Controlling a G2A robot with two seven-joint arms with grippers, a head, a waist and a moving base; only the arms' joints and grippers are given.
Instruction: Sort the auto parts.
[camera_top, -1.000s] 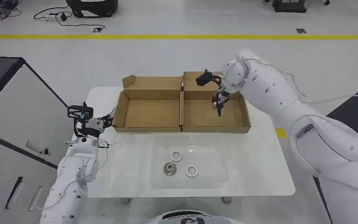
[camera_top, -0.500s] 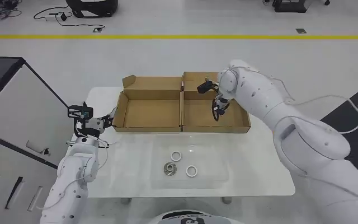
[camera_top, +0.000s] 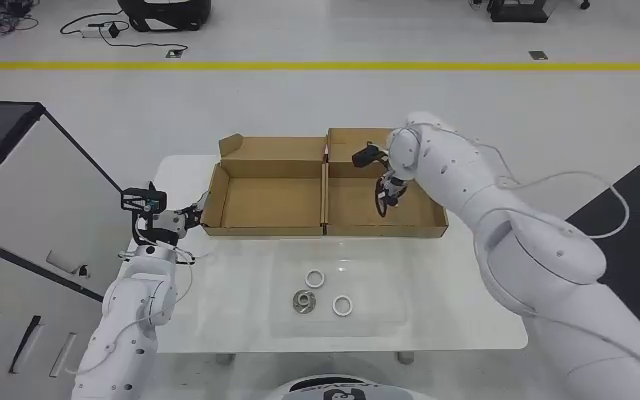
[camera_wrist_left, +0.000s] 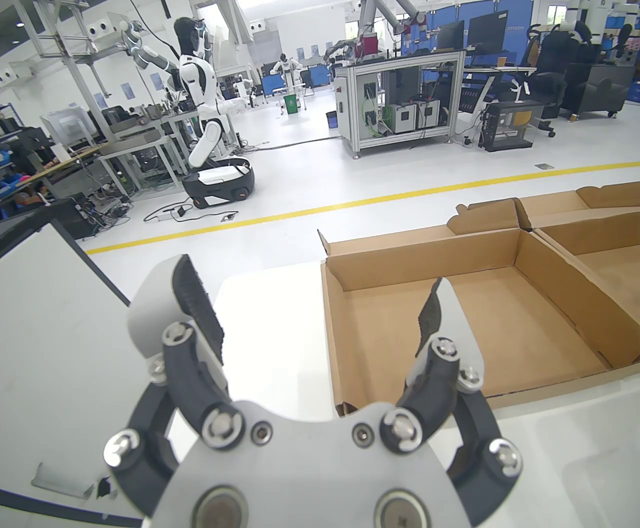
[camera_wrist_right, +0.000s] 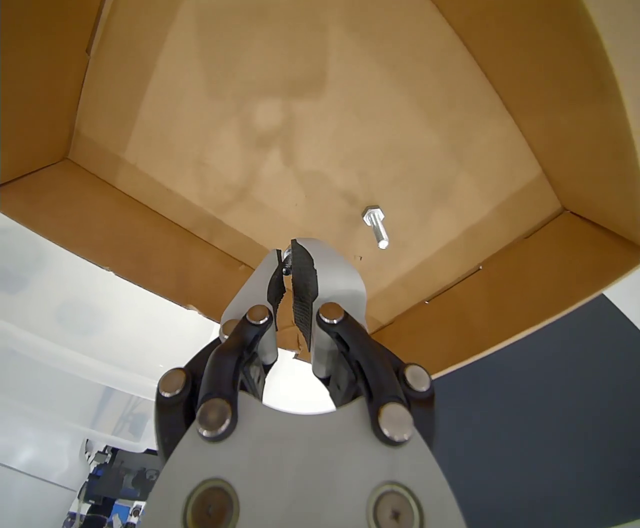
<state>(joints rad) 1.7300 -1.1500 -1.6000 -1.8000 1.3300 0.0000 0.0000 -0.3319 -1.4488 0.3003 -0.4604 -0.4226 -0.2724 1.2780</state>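
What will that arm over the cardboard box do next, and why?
Probably open up: the right claw pinches a small bolt above the right box, where a second bolt already lies, so letting go should drop it alongside.

- My left arm (camera_top: 140, 300) runs up the left side of the surface, with its wrist (camera_top: 152, 232) held about level.
- My left jaws point sideways toward the middle and are spread wide. Their ribbed black pads (camera_wrist_left: 195, 300) stand well apart with nothing between them.
- My right arm (camera_top: 480, 200) reaches far out from the right side and folds back leftward at the elbow.
- My right wrist (camera_top: 398, 160) is bent, so my right jaws hang downward at a slight tilt.
- My right jaws are nearly closed, pinching a small bolt (camera_wrist_right: 285, 261) at their very tips.
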